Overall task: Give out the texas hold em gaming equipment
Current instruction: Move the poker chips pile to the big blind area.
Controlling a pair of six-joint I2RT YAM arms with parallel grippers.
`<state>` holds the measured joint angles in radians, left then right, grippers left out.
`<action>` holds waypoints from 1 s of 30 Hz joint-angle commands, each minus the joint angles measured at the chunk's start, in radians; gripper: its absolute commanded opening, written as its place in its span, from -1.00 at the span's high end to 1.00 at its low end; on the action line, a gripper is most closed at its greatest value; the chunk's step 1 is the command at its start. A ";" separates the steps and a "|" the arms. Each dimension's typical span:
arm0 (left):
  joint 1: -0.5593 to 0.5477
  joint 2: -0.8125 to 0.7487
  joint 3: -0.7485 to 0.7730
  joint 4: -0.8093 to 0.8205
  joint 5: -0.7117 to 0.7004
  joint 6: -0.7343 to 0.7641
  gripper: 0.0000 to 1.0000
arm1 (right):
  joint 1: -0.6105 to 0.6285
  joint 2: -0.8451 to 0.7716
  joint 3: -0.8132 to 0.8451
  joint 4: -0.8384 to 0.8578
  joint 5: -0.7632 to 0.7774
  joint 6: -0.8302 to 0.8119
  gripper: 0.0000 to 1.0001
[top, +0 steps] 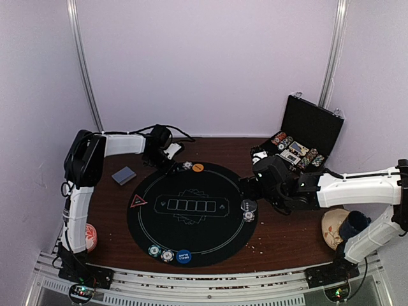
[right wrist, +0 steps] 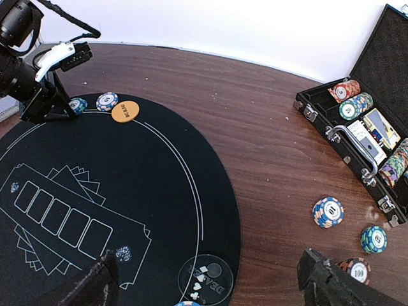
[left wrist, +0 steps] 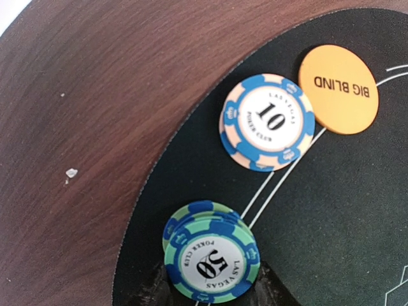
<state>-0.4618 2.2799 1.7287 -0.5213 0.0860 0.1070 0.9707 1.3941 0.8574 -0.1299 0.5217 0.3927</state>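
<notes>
Your left gripper (left wrist: 213,290) is closed on a small stack of green-and-blue striped poker chips (left wrist: 211,260). The top face reads 50, and the dark fingertips (left wrist: 271,288) press the stack from both sides at the bottom of the wrist view. The stack rests on the black round mat (left wrist: 331,223), at its far edge on the left arm's side, beside the white ring line. A little way off on the mat lies a peach-and-blue 10 chip (left wrist: 268,121), with the orange BIG BLIND disc (left wrist: 338,89) right next to it. Your right gripper (right wrist: 209,260) hangs over the mat's opposite edge with its fingers spread wide and nothing between them. The black DEALER disc (right wrist: 205,280) lies on the mat below the gap. On the wooden table (right wrist: 255,127) to that gripper's right lie three small stacks of chips (right wrist: 328,211), near the open black case (right wrist: 382,64) that holds more chips and cards.
</notes>
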 commanded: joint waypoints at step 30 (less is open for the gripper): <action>0.005 0.119 0.085 -0.069 0.033 0.074 0.34 | 0.005 -0.020 -0.006 0.013 0.035 0.005 -0.98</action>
<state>-0.4553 2.3432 1.8294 -0.5522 0.1432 0.1661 0.9707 1.3941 0.8574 -0.1295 0.5293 0.3923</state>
